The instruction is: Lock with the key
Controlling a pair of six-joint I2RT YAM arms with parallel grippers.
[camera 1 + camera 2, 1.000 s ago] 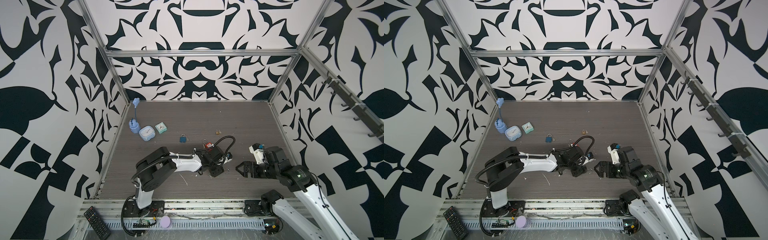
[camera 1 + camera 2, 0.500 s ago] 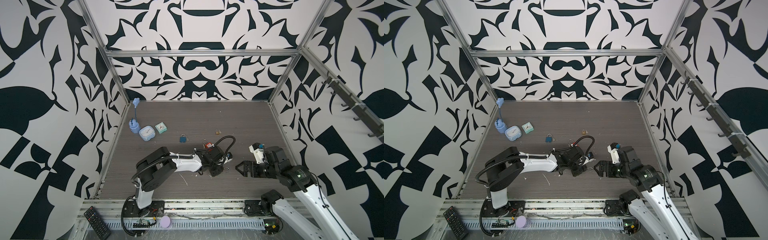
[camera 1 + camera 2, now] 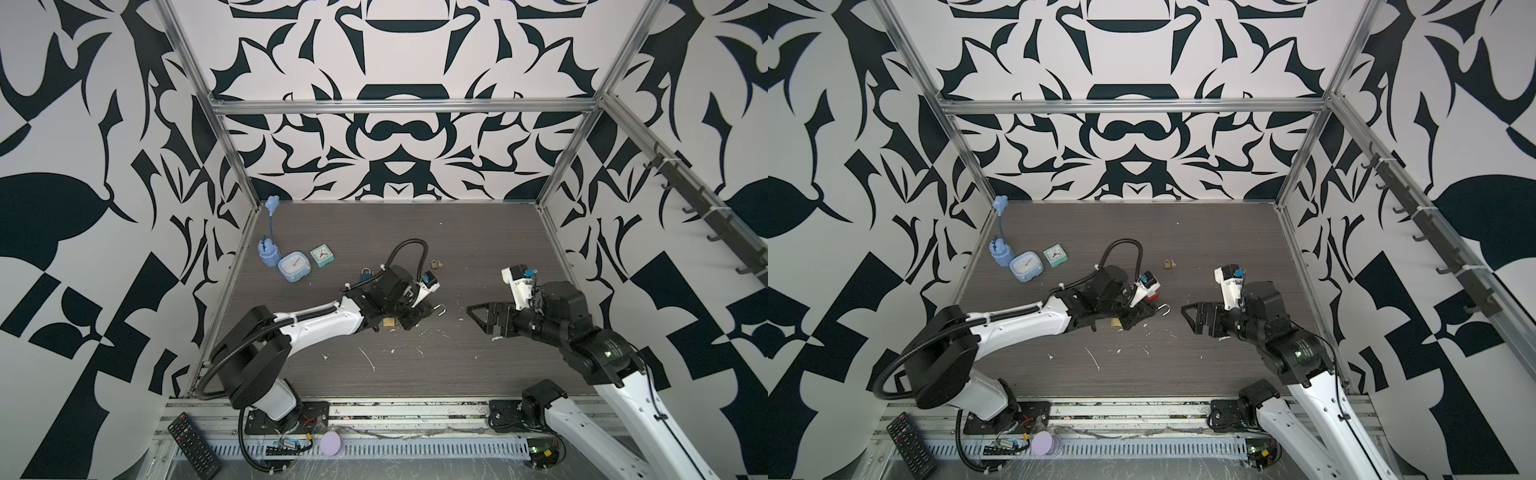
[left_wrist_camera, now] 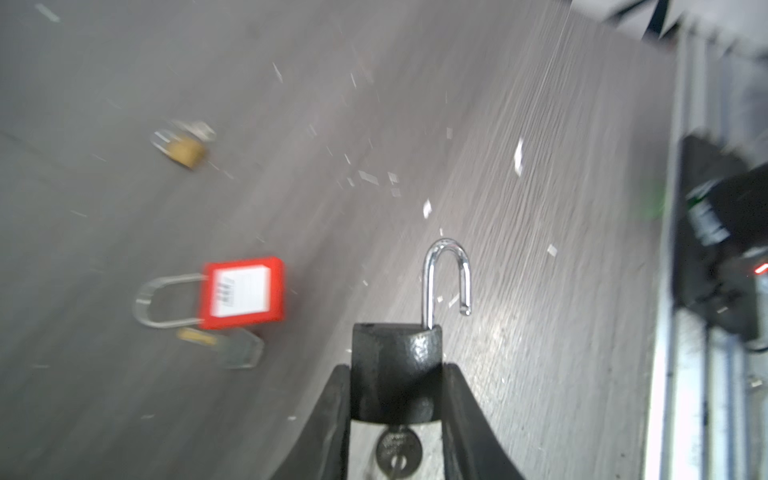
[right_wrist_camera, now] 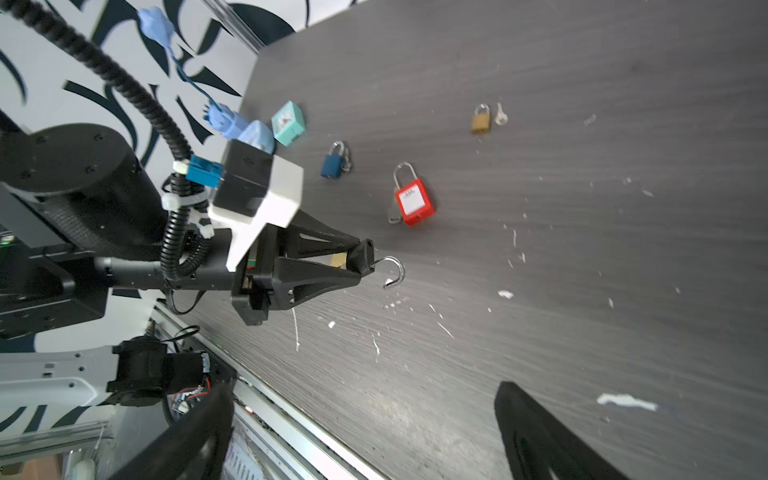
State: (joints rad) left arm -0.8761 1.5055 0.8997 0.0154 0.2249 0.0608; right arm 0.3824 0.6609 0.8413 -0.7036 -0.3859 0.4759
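My left gripper (image 4: 397,370) is shut on the body of a black padlock (image 4: 395,374). Its chrome shackle (image 4: 446,274) stands open and juts past the fingertips. A silver key (image 4: 398,451) sits in the keyhole at the lock's underside, between my fingers. In both top views the left gripper (image 3: 419,318) (image 3: 1142,316) is mid-table, with the shackle (image 3: 441,309) pointing toward the right gripper (image 3: 478,320) (image 3: 1192,318). The right gripper is open and empty, a short gap from the shackle (image 5: 392,272). Its fingertips (image 5: 540,432) frame the right wrist view.
A red padlock (image 5: 413,201) (image 4: 243,293) with a key beside it lies just behind the left gripper. Farther back are a blue padlock (image 5: 332,162) and a brass padlock (image 3: 434,264). A brass piece (image 3: 389,322) lies under the left wrist. Two small clocks (image 3: 294,266) and a blue adapter (image 3: 268,253) stand at the back left.
The left jaws have closed onto the black padlock. The right arm has moved up and back and stays open.
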